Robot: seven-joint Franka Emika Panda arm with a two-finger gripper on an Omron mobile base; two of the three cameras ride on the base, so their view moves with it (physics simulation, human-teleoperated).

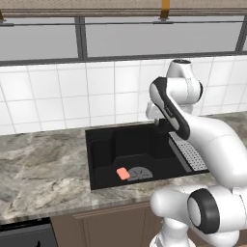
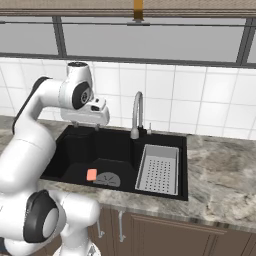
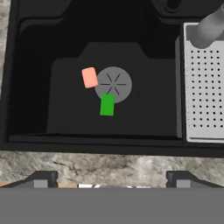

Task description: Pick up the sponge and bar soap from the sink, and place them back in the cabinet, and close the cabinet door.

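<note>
The black sink (image 1: pixel 102 144) (image 2: pixel 183 170) (image 3: pixel 30 87) is set in a grey marbled counter. On its floor, the pink bar soap (image 3: pixel 89 77) (image 1: pixel 123 173) (image 2: pixel 91 174) lies at the left edge of the round drain (image 3: pixel 113 84). The green sponge (image 3: pixel 107 105) lies just below the drain, a short way from the front wall. My gripper (image 3: pixel 111 180) (image 2: pixel 87 128) hangs high above the basin's front-left part, open, with nothing between its fingers. Brown cabinet doors are in view below the counter.
A perforated grey tray (image 2: pixel 159 170) (image 3: pixel 203 83) (image 1: pixel 192 155) fills the sink's right section. The chrome faucet (image 2: pixel 136 112) (image 3: pixel 210 26) rises behind it. Marbled counter (image 1: pixel 38 169) runs on both sides, with a white tiled wall and windows behind.
</note>
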